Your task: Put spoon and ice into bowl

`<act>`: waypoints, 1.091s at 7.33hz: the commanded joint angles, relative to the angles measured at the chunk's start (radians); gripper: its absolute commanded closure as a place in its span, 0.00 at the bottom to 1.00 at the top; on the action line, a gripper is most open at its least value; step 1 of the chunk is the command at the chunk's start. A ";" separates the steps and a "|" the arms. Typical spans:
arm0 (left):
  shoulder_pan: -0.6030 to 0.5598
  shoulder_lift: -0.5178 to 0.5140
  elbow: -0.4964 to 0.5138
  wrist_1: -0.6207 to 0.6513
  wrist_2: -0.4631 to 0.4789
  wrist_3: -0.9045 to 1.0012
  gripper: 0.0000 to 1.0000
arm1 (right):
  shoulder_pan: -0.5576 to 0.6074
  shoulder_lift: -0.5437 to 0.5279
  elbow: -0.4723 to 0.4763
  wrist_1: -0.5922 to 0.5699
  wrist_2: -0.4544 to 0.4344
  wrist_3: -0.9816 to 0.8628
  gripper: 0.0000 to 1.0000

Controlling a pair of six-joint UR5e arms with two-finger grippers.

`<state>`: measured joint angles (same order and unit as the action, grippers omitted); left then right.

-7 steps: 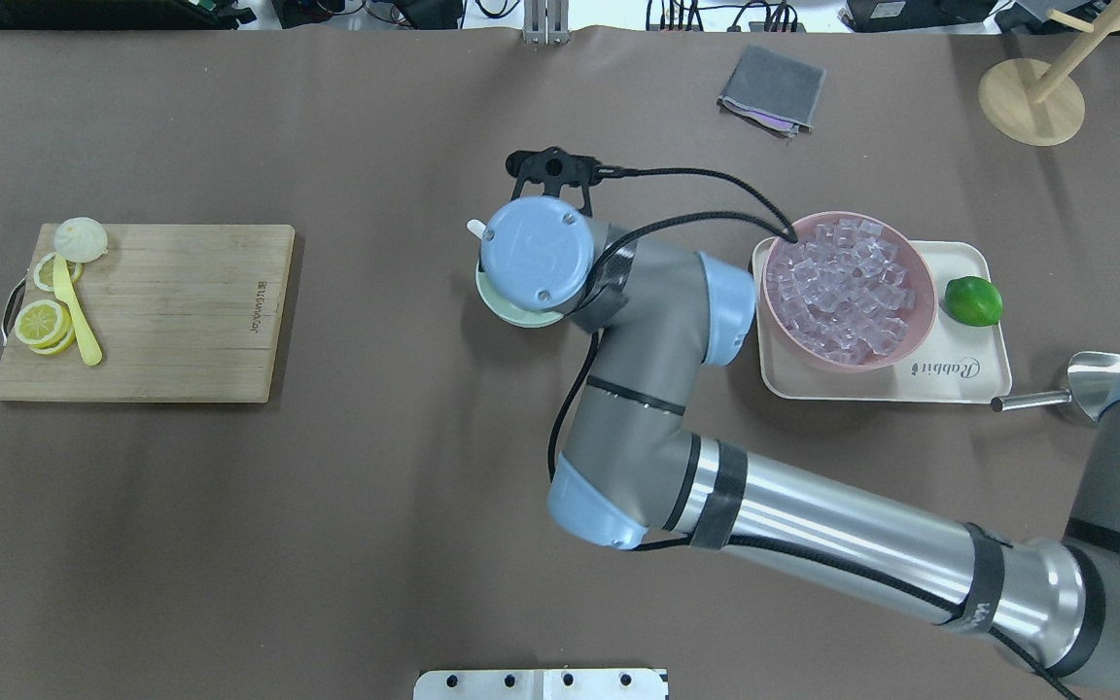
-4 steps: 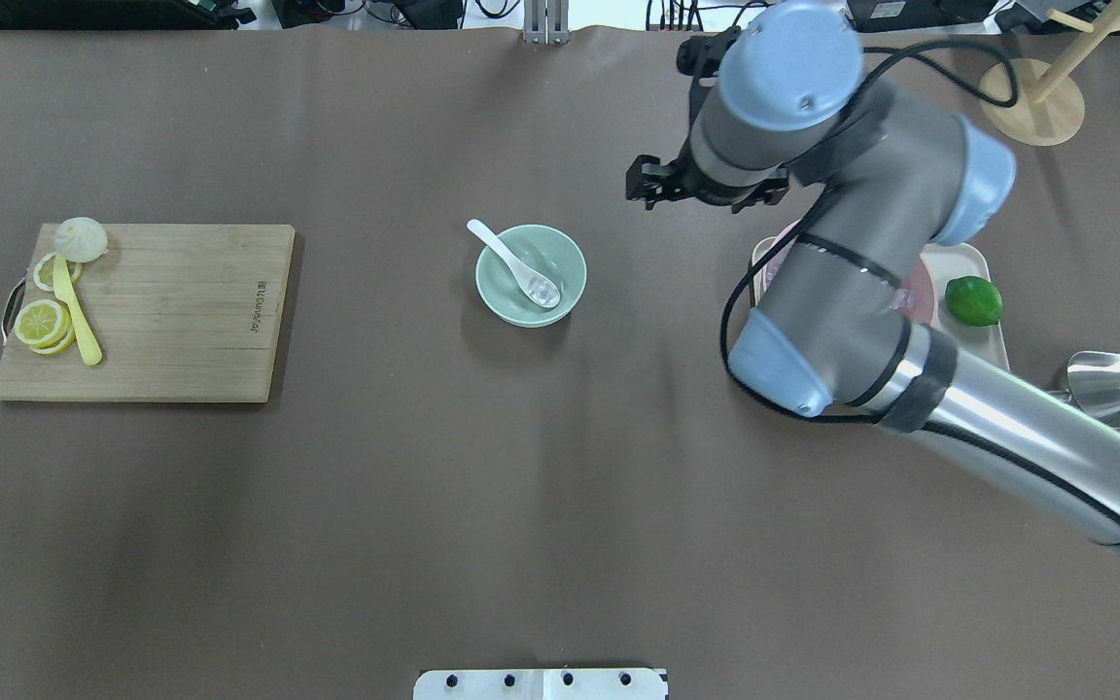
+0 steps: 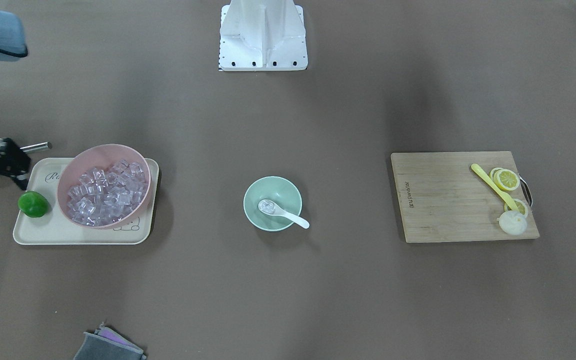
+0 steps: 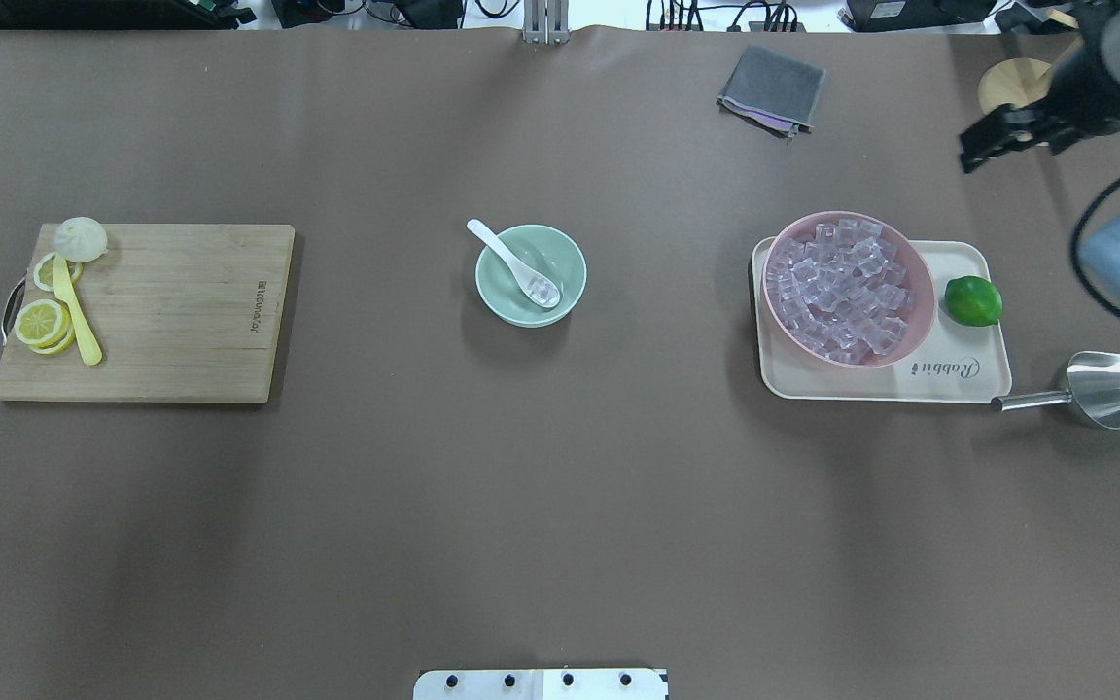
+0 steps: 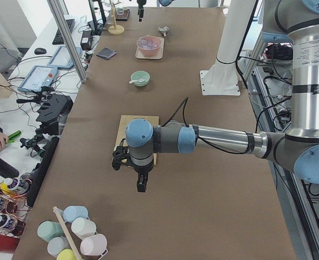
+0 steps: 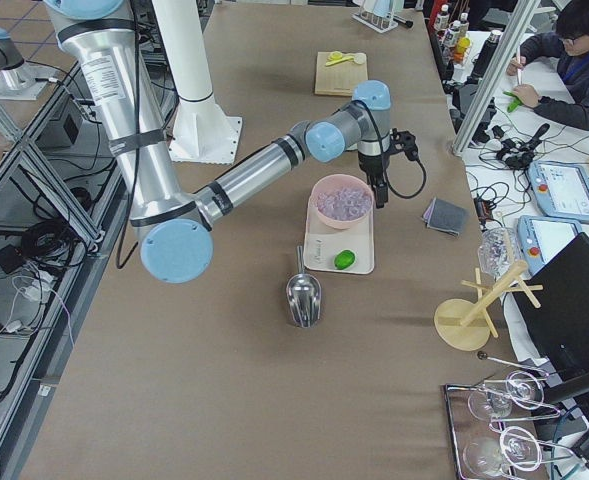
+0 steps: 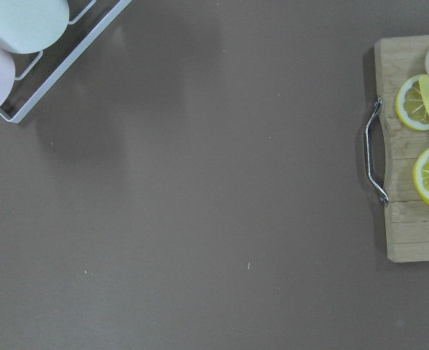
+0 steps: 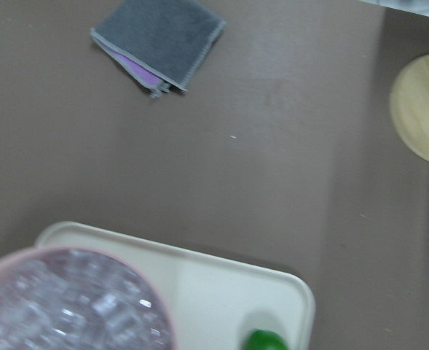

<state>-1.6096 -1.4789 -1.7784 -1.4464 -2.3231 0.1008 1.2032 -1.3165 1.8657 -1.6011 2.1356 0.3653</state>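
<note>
A small clear ice cube (image 4: 542,289) sits in the scoop of a glossy white soup spoon (image 4: 511,261). The spoon lies in the small mint-green bowl (image 4: 572,258) at mid-table, its handle over the rim toward 10 o'clock, seen from overhead. At 3 o'clock, a pink bowl (image 4: 925,297) of ice cubes stands on a cream tray (image 4: 959,262). The right gripper (image 4: 976,146) hovers at the tray's 1 o'clock, seemingly empty, its opening unclear. The left gripper (image 5: 141,183) hangs near the wooden cutting board (image 4: 171,311); its state cannot be told.

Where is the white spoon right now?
In the overhead view, the spoon rests in the green bowl mid-table, its handle over the rim, between the cutting board and the tray.
</note>
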 commanded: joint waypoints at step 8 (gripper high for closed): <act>-0.001 -0.001 0.002 -0.005 0.005 0.000 0.01 | 0.397 -0.540 0.001 -0.040 0.138 -0.509 0.00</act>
<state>-1.6091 -1.4803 -1.7728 -1.4506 -2.3202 0.1007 1.5944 -1.8412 1.8699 -1.6423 2.2726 -0.1437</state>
